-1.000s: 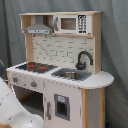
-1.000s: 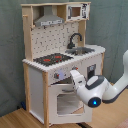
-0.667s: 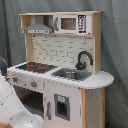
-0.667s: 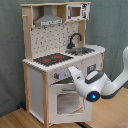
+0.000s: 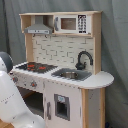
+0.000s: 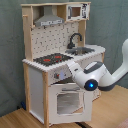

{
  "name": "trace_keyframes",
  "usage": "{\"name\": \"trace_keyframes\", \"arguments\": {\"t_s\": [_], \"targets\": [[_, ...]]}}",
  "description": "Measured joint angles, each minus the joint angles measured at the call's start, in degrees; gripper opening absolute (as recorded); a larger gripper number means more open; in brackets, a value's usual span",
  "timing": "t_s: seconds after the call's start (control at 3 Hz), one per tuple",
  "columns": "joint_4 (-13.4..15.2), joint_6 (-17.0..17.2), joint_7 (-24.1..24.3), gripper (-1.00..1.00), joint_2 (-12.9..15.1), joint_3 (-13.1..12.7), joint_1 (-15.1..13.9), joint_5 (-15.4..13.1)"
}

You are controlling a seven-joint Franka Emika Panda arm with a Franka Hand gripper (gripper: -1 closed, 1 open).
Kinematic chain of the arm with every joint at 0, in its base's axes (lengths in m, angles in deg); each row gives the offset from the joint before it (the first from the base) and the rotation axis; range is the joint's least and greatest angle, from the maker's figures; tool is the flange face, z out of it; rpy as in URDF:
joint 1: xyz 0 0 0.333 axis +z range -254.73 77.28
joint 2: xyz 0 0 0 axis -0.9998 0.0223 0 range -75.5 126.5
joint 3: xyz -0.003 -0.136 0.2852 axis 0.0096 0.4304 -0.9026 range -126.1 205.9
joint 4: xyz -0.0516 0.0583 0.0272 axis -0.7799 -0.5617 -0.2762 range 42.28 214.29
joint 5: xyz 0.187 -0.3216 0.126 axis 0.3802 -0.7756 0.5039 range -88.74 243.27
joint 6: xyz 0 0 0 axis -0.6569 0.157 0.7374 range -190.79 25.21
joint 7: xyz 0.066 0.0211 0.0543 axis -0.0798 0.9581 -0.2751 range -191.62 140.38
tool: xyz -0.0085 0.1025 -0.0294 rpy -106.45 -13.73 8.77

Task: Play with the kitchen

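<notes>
Your toy kitchen (image 5: 62, 70) (image 6: 57, 65) stands upright on a wooden floor (image 6: 15, 119) against a grey curtain backdrop (image 5: 114, 45), and it fills most of both exterior views. It is white with light-wood edges. In the first exterior view you see it from its sink end; in the second exterior view you see it from its stove end.

Your robot arm (image 6: 97, 75) is the next largest thing. In the second exterior view it reaches in from the second exterior view's right, its white wrist with a glowing blue ring sitting just in front of the knob panel, above the oven door. In the first exterior view only a white curved part of the arm (image 5: 12, 102) shows at the lower left, in front of the kitchen's stove end. The pincer at the arm's tip is hidden against the kitchen front, so you cannot tell whether it is spread or pressed together.

The oven door (image 6: 67, 100) has a clear window and appears slightly ajar. Along the top sit a grey hood (image 5: 39, 30) and a microwave (image 5: 70, 23). On the kitchen's counter (image 5: 102, 79) lie a black stovetop with red rings (image 5: 35, 66), a metal sink (image 5: 71, 74) and a curved black faucet (image 5: 84, 60). A red-centred knob (image 5: 34, 84) sits below the stovetop.
</notes>
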Motion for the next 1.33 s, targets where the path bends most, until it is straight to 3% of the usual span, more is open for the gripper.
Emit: {"name": "trace_keyframes", "arguments": {"t_s": [1.33], "targets": [[1.2, -0.7, -23.6, 1.0, 10.4, 0.2, -5.7, 3.0]]}}
